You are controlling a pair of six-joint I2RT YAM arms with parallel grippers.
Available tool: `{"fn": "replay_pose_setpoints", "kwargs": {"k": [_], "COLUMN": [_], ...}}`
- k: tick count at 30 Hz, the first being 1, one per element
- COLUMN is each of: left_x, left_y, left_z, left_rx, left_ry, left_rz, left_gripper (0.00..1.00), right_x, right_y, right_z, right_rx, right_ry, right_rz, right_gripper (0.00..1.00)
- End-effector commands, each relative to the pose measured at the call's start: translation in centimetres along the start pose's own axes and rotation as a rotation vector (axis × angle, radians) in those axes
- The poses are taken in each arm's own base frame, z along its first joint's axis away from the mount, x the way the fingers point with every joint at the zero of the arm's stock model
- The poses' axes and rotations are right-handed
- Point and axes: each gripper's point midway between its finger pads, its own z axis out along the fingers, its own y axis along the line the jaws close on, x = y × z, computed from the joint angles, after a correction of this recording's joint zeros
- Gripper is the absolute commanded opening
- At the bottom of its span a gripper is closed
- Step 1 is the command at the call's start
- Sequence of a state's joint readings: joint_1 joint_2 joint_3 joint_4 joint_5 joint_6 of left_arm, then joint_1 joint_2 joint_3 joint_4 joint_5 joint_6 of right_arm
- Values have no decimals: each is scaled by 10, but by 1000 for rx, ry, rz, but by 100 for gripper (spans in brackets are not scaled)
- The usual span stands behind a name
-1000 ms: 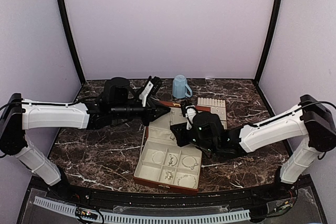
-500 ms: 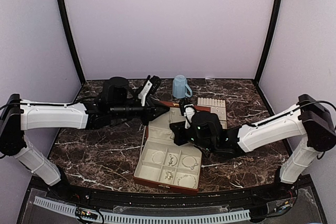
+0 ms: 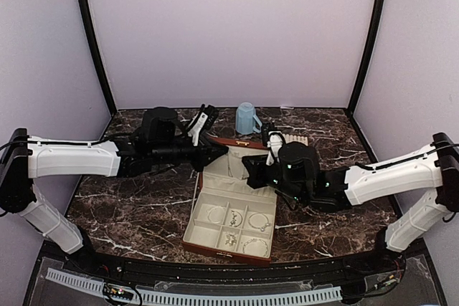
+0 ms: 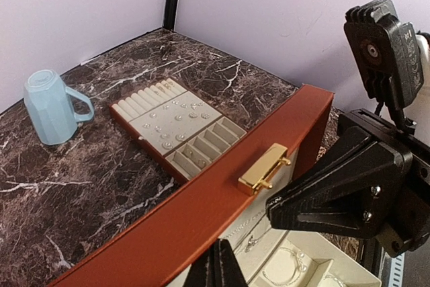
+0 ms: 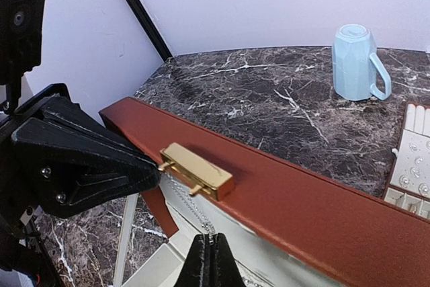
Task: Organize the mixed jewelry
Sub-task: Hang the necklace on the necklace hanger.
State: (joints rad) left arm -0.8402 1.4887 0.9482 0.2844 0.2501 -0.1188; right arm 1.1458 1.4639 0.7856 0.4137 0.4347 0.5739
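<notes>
Evidently my left tool (image 4: pixel 216 265), fully closed, was braced at the reddish-brown lid (image 4: pixel 201 199) to hold the box (image 3: pixel 193 213) open, while my right tool (image 5: pixel 209 260), closed too, was also up at the lid, beside the gold clasp.

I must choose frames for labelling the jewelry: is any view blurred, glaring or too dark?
Top external: soft, even light, no glare, yet the jewelry pieces in the jewelry box are mere specks. Left wrist: sharp, the gold clasp glints mildly. Right wrist: sharp, the clasp shines brighter; the blue mug is crisp.
</notes>
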Motion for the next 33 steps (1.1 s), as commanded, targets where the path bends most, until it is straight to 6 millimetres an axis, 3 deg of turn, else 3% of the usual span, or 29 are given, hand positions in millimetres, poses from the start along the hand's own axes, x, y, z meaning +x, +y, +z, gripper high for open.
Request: {"fn": "replay_pose_setpoints", "kwargs": {"k": [1,14,33], "left_x": [-10,-15,-6], "left_y": [3,4,4], "left_z": [-10,-12,3], "left_rx": [-41,-52,-34], "left_ry": [-22,-45,22], "left_rz": [-23,-34,-58], "left_gripper": [0,0,0], "right_x": [2,-15,2], "right_y": [-10,-18,-14], "right_z": [-8,-21,-4], "right_rx": [41,63,77], "right_ry": [-5,-66,0], "right_rz": [22,56,34], "right_gripper": [0,0,0]}}
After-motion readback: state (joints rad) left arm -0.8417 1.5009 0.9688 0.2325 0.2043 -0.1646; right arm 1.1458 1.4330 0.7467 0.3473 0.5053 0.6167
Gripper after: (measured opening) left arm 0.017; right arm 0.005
